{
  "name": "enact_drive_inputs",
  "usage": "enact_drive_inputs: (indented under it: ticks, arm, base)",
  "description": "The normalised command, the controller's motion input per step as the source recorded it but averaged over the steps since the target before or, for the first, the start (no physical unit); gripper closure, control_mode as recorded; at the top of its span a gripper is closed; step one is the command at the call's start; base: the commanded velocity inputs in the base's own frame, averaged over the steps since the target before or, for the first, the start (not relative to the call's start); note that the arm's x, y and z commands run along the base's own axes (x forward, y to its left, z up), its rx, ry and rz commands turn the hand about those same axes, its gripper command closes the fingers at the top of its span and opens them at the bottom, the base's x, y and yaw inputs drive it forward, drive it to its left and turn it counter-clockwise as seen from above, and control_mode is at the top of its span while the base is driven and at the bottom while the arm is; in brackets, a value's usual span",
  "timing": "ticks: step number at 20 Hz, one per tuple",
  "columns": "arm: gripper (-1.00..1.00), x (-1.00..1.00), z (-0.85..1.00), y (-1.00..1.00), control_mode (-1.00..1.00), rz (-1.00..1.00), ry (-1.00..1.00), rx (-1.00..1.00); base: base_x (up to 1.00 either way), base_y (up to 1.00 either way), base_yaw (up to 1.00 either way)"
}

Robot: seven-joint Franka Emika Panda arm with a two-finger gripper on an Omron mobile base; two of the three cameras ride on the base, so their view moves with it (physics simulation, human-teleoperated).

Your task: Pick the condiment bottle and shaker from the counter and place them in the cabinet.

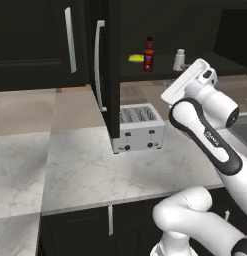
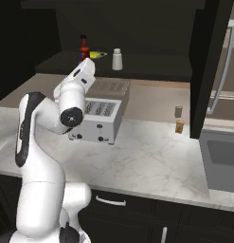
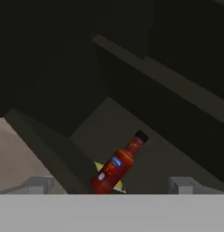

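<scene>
Fingers (image 3: 41,185) barely peek up, spread wide below condiment bottle (image 3: 117,166).

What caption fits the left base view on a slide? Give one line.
Red condiment bottle and shaker standing apart on the open cabinet shelf, toaster on the counter below.

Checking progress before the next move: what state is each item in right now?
condiment bottle: upright on the cabinet shelf, free
shaker: upright on the same shelf, right of the bottle
cabinet: door open
toaster: on the counter, slots empty
tool: open, empty
</scene>
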Motion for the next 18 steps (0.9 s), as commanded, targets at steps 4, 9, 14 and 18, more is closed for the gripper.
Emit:
enact_drive_inputs:
  ticks: [4,9,14,18]
  arm:
    - [-1.0,-0.95,-0.02,-0.1,-1.0,0.03,-0.02,0.08]
    - [-1.0,-0.87,-0.16,-0.07,-1.0,0.03,0.0,0.08]
    - [-1.0,-0.68,-0.37,-0.05,-1.0,0.03,0.0,0.09]
    - [-1.0,-0.4,-0.6,-0.01,-1.0,0.01,0.09,0.08]
  base:
    - [0.0,0.0,0.0]
    - [0.0,0.0,0.0]
    - [0.0,0.0,0.0]
    - [0.0,0.0,0.0]
